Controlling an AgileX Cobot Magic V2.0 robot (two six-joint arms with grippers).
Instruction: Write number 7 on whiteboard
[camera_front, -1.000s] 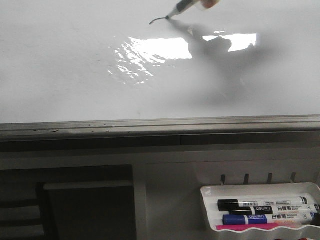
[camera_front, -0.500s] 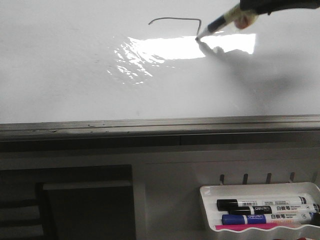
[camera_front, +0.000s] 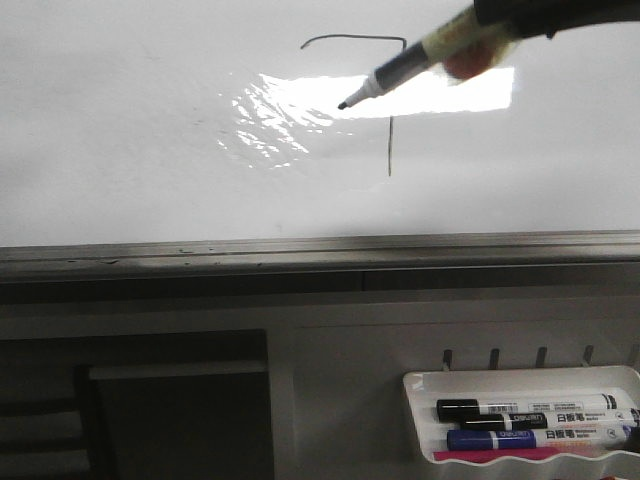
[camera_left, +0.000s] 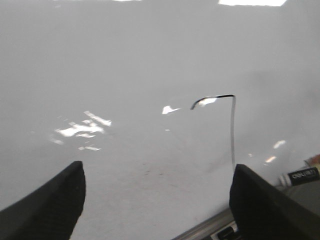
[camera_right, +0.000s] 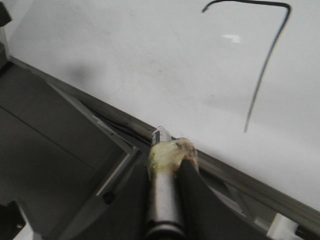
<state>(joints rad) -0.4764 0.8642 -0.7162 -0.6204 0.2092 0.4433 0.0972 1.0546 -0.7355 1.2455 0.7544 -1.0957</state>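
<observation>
The whiteboard (camera_front: 120, 150) fills the upper front view, with glare in its middle. The number 7 (camera_front: 390, 110) is drawn on it: a curved top bar and a long stem. My right gripper (camera_front: 497, 22) reaches in from the upper right, shut on a grey marker (camera_front: 410, 65) wrapped in yellowish tape. The marker's tip hangs just left of the stem, apparently off the board. The right wrist view shows the marker (camera_right: 161, 195) between the fingers and the 7 (camera_right: 265, 65) beyond. My left gripper (camera_left: 157, 205) is open and empty over the board, with the 7 (camera_left: 232, 130) ahead.
The board's grey metal frame edge (camera_front: 320, 248) runs across the front. Below it at the right hangs a small white marker tray (camera_front: 420, 385) with three markers (camera_front: 530, 412). A dark recess (camera_front: 170, 410) sits at the lower left.
The right gripper finished the top bar, drew the stem downward, then moved the marker tip up and left of the stem. The left gripper shows no earlier frame.
</observation>
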